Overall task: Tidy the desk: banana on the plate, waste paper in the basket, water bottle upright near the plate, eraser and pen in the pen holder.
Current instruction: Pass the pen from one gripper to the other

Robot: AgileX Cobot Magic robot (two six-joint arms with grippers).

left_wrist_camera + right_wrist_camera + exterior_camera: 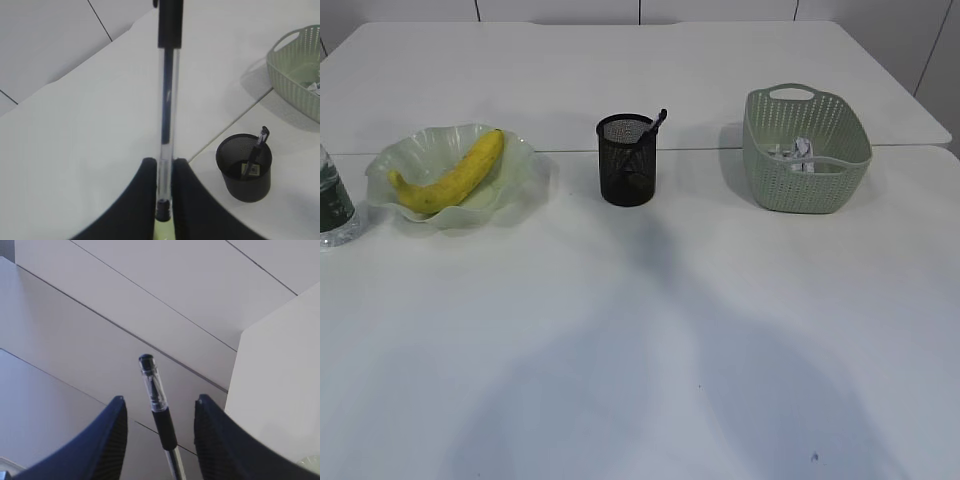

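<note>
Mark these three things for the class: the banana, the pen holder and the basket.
banana (455, 176): exterior view, middle of its yellow body, lying on the plate.
pen holder (627, 170): exterior view, front of its black mesh wall.
basket (800, 185): exterior view, perforated front wall.

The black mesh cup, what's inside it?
A pen leans in the pen holder, its top poking out. The left wrist view shows a small labelled block at the bottom. The rest is hidden by mesh.

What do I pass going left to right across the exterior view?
water bottle at the left edge → plate with the banana in it → pen holder → basket holding crumpled paper.
</note>
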